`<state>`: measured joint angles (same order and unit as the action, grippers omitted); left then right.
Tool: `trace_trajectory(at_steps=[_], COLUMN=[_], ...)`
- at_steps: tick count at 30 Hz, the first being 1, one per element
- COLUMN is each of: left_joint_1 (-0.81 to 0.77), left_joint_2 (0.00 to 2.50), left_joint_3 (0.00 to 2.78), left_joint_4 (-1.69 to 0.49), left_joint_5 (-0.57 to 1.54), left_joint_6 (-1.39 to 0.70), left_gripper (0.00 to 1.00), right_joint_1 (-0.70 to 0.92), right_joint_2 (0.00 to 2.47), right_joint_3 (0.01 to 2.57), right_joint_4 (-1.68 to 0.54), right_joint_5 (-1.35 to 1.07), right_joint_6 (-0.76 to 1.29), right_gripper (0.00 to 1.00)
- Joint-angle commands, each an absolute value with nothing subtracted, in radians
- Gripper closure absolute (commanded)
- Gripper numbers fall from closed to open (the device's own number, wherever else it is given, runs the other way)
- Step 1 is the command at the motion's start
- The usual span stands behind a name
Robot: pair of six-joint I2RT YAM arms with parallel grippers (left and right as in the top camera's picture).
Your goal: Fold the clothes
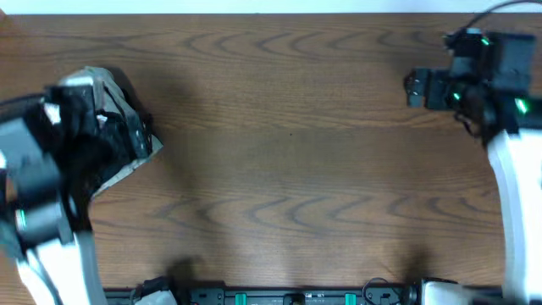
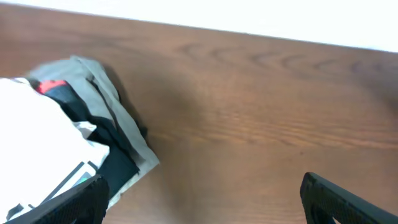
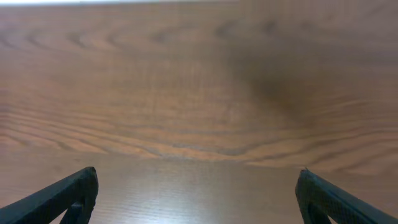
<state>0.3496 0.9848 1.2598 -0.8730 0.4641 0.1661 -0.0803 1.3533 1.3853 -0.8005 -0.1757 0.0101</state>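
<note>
White T-shirt [image 2: 31,130] lies bunched at the left edge of the wooden worktop [image 1: 288,169], resting over a stack of folded black, red and khaki garments [image 2: 121,134]. Left hand [image 2: 202,180] hovers just beside it, fingers spread wide, grasping nothing. Right hand [image 3: 198,172] is likewise released, well apart, above the worktop's far right corner

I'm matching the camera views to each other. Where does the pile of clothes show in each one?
Overhead: pile of clothes at the left edge, partly under the left arm.
Left wrist: lower left, white T-shirt on top.
Right wrist: not in it.
Shared landmark: the wood-grain table.
</note>
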Motion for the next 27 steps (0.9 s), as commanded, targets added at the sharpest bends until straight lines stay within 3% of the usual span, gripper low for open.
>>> trace_trajectory(at_steps=[1, 8, 13, 23, 27], left_joint_1=[0.347, 0.347, 0.347, 0.347, 0.347], left_joint_2=[0.805, 0.441, 0.341, 0.331, 0.331], left_joint_3=[1.157, 0.962, 0.958, 0.958, 0.958], left_joint_4=[-0.883, -0.891, -0.958, -0.994, -0.994], left_joint_5=[0.459, 0.461, 0.462, 0.462, 0.461], left_joint_6=[0.182, 0.171, 0.171, 0.171, 0.171], left_gripper=[0.02, 0.02, 0.02, 0.02, 0.02], right_joint_1=[-0.063, -0.047, -0.047, -0.047, -0.047], right_joint_2=[1.170, 0.759, 0.595, 0.548, 0.548], right_joint_3=[1.254, 0.938, 0.862, 0.862, 0.861], right_joint_4=[-0.786, -0.696, -0.800, -1.160, -1.182], right_joint_5=[-0.124, -0.101, -0.101, -0.101, -0.101], right_joint_6=[0.046, 0.047, 0.048, 0.048, 0.048], right_gripper=[0.01, 0.01, 0.01, 0.01, 0.01])
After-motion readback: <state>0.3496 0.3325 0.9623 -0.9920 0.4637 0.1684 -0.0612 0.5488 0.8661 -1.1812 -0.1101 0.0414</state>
